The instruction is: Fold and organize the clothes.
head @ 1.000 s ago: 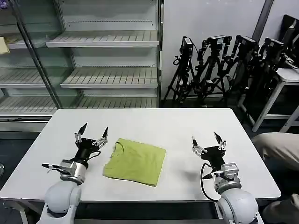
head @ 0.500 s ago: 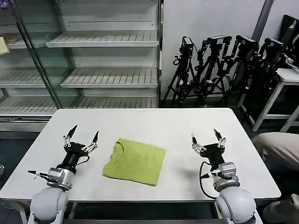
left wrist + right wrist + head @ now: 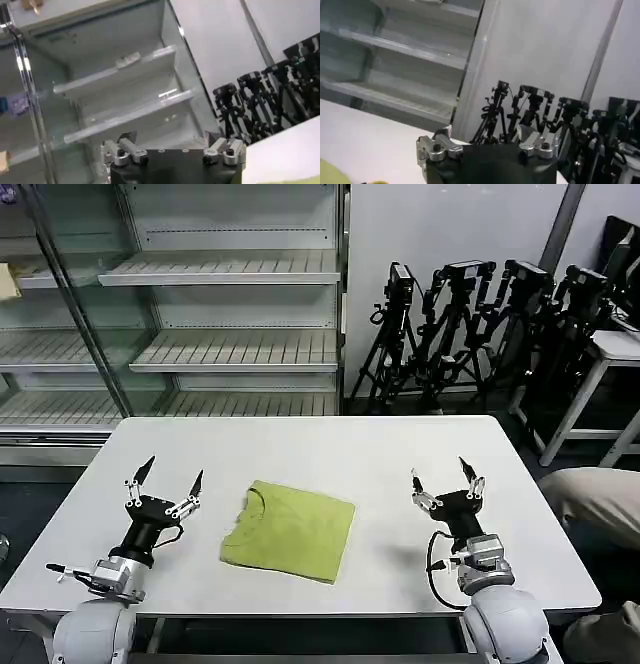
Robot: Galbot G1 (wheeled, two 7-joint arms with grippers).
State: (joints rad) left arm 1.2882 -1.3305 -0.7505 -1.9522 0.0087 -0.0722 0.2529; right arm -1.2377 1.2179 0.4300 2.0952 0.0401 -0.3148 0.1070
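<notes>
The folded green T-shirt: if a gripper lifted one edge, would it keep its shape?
Probably not. The T-shirt is soft cloth lying flat in layers on the table, so it would likely droop and unfold. It looks light, and a push would likely bunch it.

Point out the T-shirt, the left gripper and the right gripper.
T-shirt [image 3: 290, 530], head view, middle of folded cloth.
Left gripper [image 3: 162, 481], head view, between open fingertips.
Right gripper [image 3: 440, 477], head view, between open fingertips.

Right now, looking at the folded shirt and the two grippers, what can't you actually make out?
- T-shirt, head view: folded, so its sleeves, printed patch and underside are hidden by its own layers.
- T-shirt, right wrist view: a corner, cut off by the edge.
- Left gripper and right gripper: fingertips cut off in both wrist views.
</notes>
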